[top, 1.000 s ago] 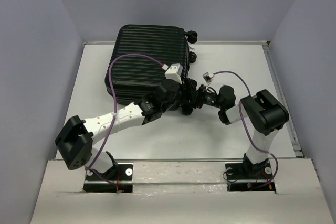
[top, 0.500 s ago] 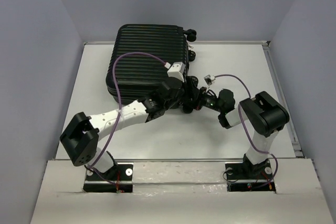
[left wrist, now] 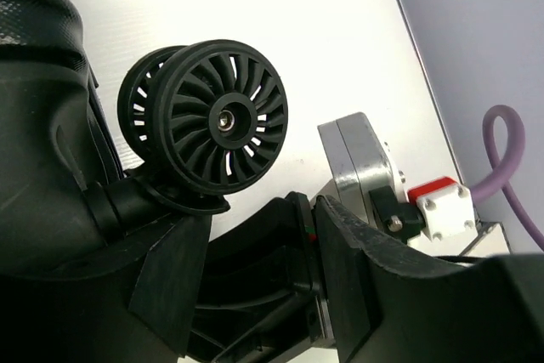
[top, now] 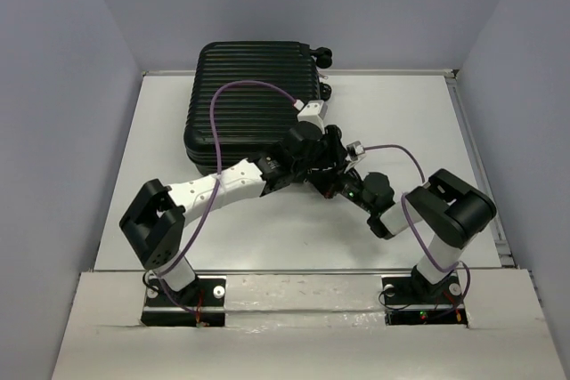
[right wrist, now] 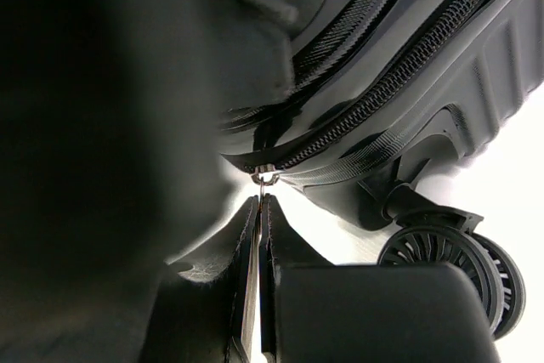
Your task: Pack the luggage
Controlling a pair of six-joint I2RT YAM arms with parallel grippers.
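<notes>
Black luggage [top: 249, 104] corner just above right tool [right wrist: 260, 206], clamped on zipper pull [right wrist: 264, 178].

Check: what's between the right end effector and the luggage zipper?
Right wrist view: only the metal zipper pull. Its ring hangs from the luggage zipper, its tab pinched in the shut right end effector.

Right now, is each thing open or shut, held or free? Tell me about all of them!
suitcase: shut, lying flat.
zipper pull: pinched by the right gripper.
right gripper: shut on the zipper pull.
left gripper: beside the wheel; part open.
wheel: free, nothing holds it.
</notes>
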